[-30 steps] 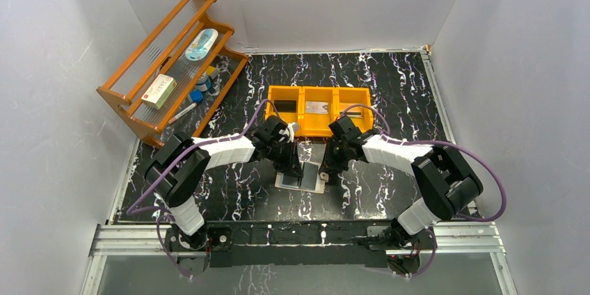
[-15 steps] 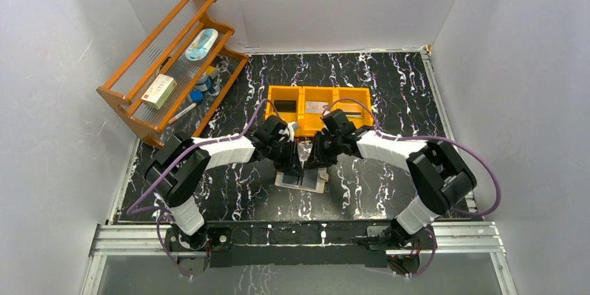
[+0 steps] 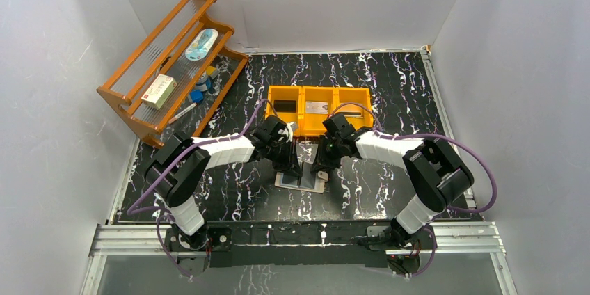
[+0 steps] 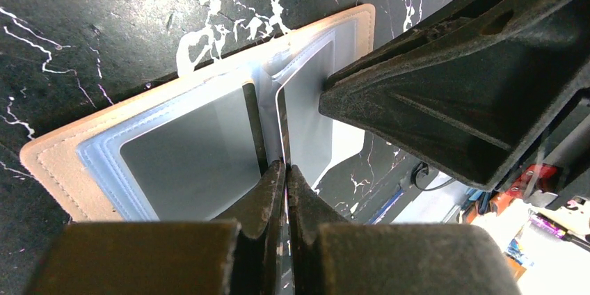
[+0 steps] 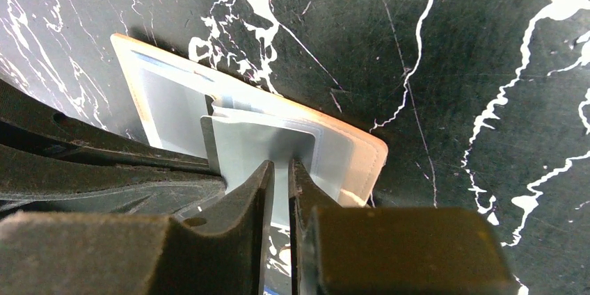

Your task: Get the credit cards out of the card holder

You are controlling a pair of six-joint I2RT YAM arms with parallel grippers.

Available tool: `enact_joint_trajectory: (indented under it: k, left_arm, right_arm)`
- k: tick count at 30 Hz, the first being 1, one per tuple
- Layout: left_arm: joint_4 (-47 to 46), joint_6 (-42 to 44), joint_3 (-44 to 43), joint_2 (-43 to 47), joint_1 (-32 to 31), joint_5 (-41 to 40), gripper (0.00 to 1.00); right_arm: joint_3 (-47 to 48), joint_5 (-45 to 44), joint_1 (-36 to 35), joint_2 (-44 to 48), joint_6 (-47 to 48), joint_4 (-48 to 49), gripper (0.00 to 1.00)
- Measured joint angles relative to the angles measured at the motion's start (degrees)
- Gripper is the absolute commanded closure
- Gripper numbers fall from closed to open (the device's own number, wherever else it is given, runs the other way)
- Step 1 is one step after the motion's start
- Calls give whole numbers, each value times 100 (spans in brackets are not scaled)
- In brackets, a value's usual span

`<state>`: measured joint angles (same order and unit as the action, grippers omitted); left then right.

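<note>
Now left claw clamps floppy card holder sleeve; right claw, 3 o'clock, closing over right-hand sleeve; card likely stiff, slick.

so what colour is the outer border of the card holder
Beige-tan, with a stitched edge, on the card holder. The left wrist view shows it best.
</note>
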<state>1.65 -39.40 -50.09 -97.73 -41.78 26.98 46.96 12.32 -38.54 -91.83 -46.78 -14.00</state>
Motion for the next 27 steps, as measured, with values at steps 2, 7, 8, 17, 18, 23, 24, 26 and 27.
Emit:
enact_joint_trajectory:
  k: [2, 7, 8, 17, 18, 23, 24, 26, 27]
  left_arm:
    - [4, 4, 0, 0, 4, -4, 100]
    - [13, 24, 0, 4, 28, -20, 100]
    - [15, 24, 0, 11, 35, -17, 100]
    - [120, 98, 2, 181, 260, 70, 100]
    - [120, 105, 2, 181, 269, 92, 100]
    - [125, 136, 2, 181, 273, 142, 100]
    - [129, 149, 2, 181, 273, 136, 100]
    - [164, 190, 2, 181, 273, 101, 100]
    - [184, 203, 2, 181, 273, 81, 100]
  right_arm:
    - [0, -17, 0, 0, -15, -7, 79]
    - [0, -94, -2, 2, -87, -52, 80]
    - [0, -116, -4, 9, -96, -63, 81]
    - [-20, -264, -7, 22, -107, -105, 82]
    - [-22, -262, -7, 22, -107, -105, 82]
    - [-22, -264, -7, 20, -107, -105, 82]
    - [-22, -267, -7, 22, -107, -105, 82]
    - [-22, -269, -7, 22, -107, -107, 82]
    - [-22, -269, -7, 20, -107, -107, 82]
